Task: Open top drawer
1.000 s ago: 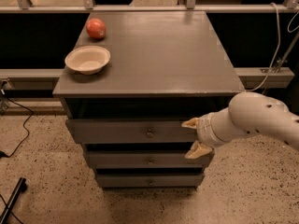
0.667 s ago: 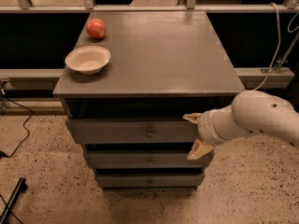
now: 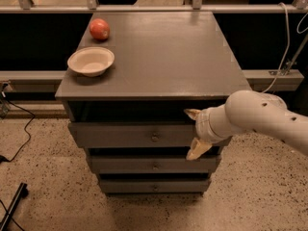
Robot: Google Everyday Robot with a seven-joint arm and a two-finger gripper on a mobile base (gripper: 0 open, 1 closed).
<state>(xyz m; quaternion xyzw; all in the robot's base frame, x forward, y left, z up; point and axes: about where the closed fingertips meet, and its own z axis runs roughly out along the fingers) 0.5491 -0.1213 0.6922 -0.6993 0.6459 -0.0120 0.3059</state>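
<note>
The top drawer [image 3: 120, 134] is a grey wooden drawer with a small round brass knob [image 3: 155, 137] mid-front, just under the cabinet top. Its front stands out a little from the cabinet, with a dark gap above it. My gripper [image 3: 193, 132] is in front of the drawer's right part, to the right of the knob and apart from it. It is open, with one cream fingertip [image 3: 191, 112] near the drawer's upper edge and the other [image 3: 195, 151] at its lower edge. My white arm [image 3: 260, 117] reaches in from the right.
Two shorter grey drawers [image 3: 154, 165] sit below the top one. On the grey cabinet top [image 3: 168, 52] a white bowl [image 3: 91, 61] and a red apple [image 3: 99, 29] stand at the back left. Cables lie on the speckled floor [image 3: 33, 177] at left.
My gripper has shifted slightly to the left and up along the drawer front. The drawer, bowl and apple have not moved.
</note>
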